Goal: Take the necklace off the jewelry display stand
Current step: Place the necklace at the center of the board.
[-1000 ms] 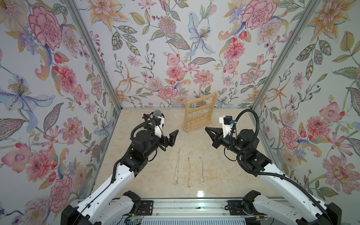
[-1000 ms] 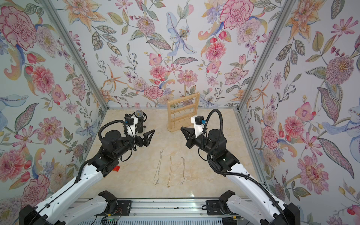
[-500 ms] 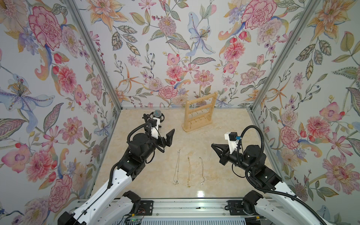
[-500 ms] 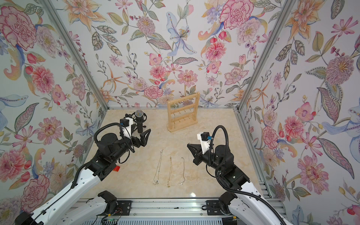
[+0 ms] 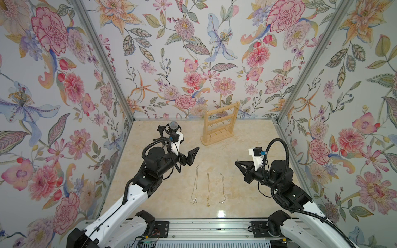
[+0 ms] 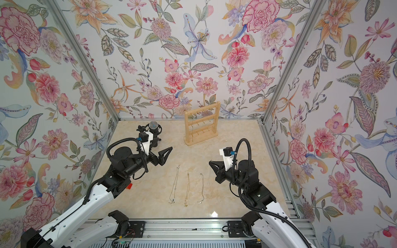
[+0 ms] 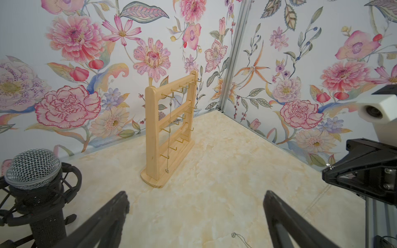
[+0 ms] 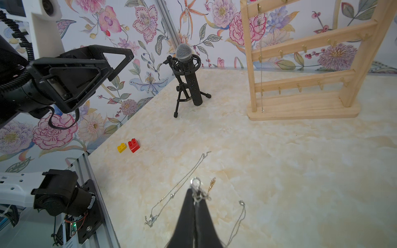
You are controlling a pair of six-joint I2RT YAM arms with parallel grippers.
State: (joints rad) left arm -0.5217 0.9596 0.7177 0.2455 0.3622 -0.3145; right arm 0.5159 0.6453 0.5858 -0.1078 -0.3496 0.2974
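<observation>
Necklace [image 8: 196, 183] clamped between right tool [image 8: 194, 191] tips, well apart from stand [image 8: 300, 106]

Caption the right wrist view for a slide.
Right gripper, fingers shut on a silver necklace; another chain hangs on the wooden stand.

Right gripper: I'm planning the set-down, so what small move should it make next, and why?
Probably lower it to lay the chain flat, then open. The right gripper is shut on a silver necklace, and its chain hangs just beside the three necklaces that lie in a row on the table, on the right arm's side of that row.
</observation>
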